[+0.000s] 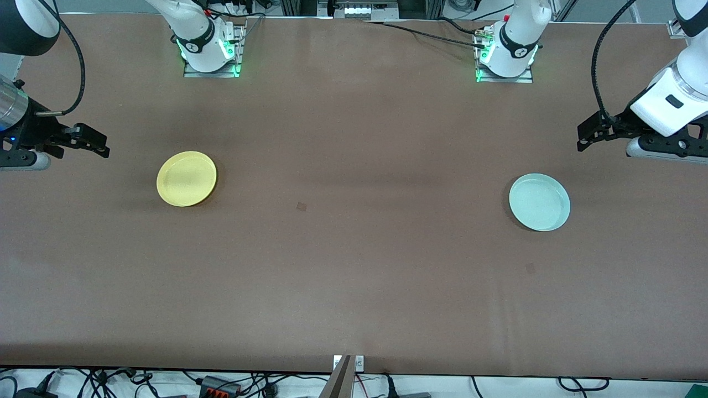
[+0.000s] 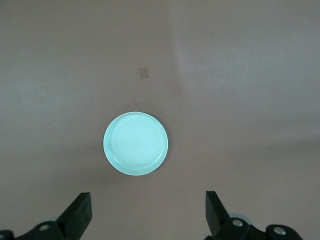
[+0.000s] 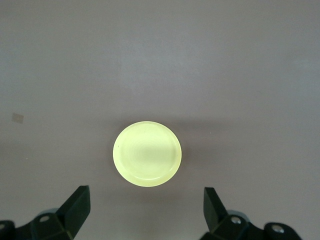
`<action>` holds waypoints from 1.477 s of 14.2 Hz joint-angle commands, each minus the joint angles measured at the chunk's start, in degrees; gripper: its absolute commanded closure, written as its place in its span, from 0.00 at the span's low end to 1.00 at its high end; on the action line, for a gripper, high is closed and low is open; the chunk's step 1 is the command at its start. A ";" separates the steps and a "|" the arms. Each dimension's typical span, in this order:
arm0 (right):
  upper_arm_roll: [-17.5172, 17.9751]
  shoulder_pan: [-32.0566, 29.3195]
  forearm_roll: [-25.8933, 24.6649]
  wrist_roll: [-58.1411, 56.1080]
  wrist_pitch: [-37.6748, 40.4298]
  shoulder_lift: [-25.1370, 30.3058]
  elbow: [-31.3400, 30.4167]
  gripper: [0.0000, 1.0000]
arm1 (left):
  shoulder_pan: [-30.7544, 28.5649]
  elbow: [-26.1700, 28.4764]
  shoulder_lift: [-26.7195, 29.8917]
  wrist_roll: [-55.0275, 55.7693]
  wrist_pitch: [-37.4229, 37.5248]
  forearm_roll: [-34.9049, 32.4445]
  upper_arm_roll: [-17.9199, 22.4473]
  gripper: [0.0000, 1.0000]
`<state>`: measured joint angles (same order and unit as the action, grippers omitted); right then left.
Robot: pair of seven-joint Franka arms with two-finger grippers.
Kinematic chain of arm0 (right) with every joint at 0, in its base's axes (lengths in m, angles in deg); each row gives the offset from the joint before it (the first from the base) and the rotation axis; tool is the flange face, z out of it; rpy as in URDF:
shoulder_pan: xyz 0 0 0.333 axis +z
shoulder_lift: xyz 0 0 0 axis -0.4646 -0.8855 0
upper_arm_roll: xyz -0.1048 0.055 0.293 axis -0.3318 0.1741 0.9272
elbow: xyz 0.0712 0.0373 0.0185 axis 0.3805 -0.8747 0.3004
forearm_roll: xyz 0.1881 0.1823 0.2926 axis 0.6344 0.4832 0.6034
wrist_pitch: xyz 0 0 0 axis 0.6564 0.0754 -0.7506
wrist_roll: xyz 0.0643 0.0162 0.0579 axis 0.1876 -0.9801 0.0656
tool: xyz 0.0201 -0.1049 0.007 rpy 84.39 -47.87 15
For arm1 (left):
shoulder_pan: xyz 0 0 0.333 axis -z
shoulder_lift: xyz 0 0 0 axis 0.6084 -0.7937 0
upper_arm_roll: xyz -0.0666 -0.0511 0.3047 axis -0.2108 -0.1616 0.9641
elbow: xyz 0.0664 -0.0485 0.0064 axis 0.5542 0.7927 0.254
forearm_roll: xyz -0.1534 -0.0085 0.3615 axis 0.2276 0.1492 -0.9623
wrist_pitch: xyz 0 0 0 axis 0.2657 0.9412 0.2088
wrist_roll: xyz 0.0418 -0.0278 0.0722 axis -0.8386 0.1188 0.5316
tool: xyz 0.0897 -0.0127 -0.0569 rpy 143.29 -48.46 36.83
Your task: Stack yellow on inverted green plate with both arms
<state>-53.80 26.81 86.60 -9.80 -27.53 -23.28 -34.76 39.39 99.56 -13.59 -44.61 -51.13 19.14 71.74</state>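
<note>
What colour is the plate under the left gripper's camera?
Pale mint green plate, clearest in the left wrist view.

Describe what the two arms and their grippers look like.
Both are white jointed arms with black bands, on bases lit green. The left gripper is black with two wedge-shaped fingers, on a white wrist with a black cable looping above. The right gripper is also black with two fingers, behind a silver cuff, with its own black cable.

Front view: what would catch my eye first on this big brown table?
Two small plates far apart: the yellow plate toward the right arm's end, the green plate toward the left arm's end, slightly nearer the camera. The right end effector and left end effector wait open in the air near the table's ends.
</note>
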 commanded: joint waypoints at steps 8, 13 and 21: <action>0.33 -0.27 0.75 -0.68 0.39 0.40 -0.31 0.00 | 0.02 -1.24 0.12 2.61 1.42 -1.25 -2.06 0.00; 0.33 -0.36 0.75 -0.68 0.47 0.49 -0.31 0.00 | -0.07 -1.33 0.04 2.53 1.51 -1.25 -1.88 0.00; 0.33 -0.36 0.75 -0.68 0.39 0.49 -0.22 0.00 | -0.60 -1.59 -0.58 2.53 1.86 -1.08 -1.79 0.00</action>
<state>-53.80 26.83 86.60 -9.82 -27.47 -23.28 -34.76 39.18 99.49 -13.57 -42.56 -51.04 18.89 69.98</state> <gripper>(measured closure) 0.000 0.000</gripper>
